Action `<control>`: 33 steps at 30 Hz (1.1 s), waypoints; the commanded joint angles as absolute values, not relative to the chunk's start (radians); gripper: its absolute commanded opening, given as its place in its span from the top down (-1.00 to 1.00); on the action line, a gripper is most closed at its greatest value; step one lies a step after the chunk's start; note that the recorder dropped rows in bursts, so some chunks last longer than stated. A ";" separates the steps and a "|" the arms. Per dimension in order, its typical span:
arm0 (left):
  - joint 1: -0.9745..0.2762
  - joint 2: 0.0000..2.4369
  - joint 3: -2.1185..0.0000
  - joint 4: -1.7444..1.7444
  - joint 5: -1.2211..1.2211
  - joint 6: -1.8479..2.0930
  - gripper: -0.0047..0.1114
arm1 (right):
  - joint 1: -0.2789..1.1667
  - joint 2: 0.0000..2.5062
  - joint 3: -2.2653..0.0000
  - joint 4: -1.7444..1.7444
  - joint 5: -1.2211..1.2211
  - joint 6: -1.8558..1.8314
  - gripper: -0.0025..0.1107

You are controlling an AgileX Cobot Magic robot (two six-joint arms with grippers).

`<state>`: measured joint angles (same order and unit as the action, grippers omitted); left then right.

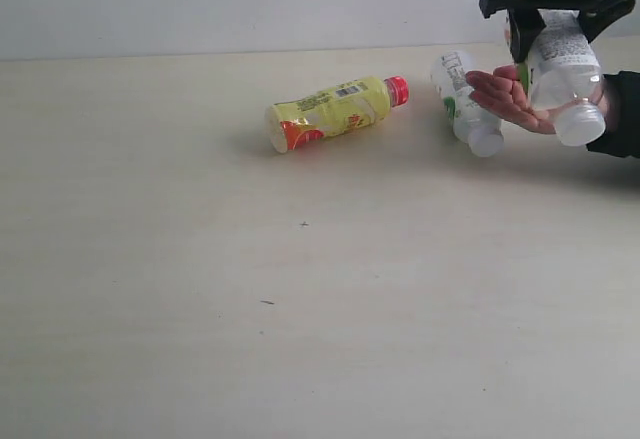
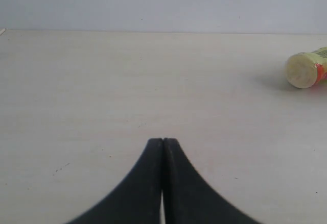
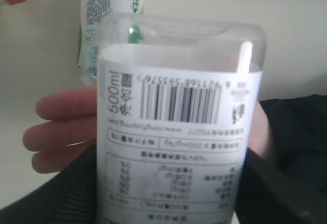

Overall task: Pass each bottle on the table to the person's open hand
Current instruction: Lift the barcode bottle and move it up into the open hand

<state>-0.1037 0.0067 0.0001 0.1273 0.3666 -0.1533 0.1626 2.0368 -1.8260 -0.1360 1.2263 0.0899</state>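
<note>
My right gripper (image 1: 556,31) (image 3: 168,203) is shut on a clear white-labelled bottle (image 1: 563,71) (image 3: 179,122), held in the air at the far right with its white cap pointing down. The person's open hand (image 1: 508,97) (image 3: 59,127) lies against that bottle, fingers behind it. A second white-labelled bottle (image 1: 467,107) (image 3: 107,15) lies on the table (image 1: 300,309) just beside the hand. The yellow bottle (image 1: 335,111) (image 2: 305,70) with a red cap lies on its side near the middle back. The red-labelled bottle is out of view. My left gripper (image 2: 163,141) is shut and empty, well above bare table.
The person's black sleeve (image 1: 622,114) (image 3: 301,132) comes in from the right edge. A pale wall (image 1: 250,4) runs along the table's back edge. A few dark specks (image 1: 304,224) mark the tabletop.
</note>
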 commanded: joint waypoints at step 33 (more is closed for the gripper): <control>-0.100 0.000 0.000 0.120 0.357 -0.157 0.92 | 0.163 2.096 -1.834 -0.141 1.184 0.048 0.43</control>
<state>-0.1037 0.0067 0.0001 0.1273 0.3666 -0.1533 0.1626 2.0979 -1.8276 -0.1314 1.2008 0.0598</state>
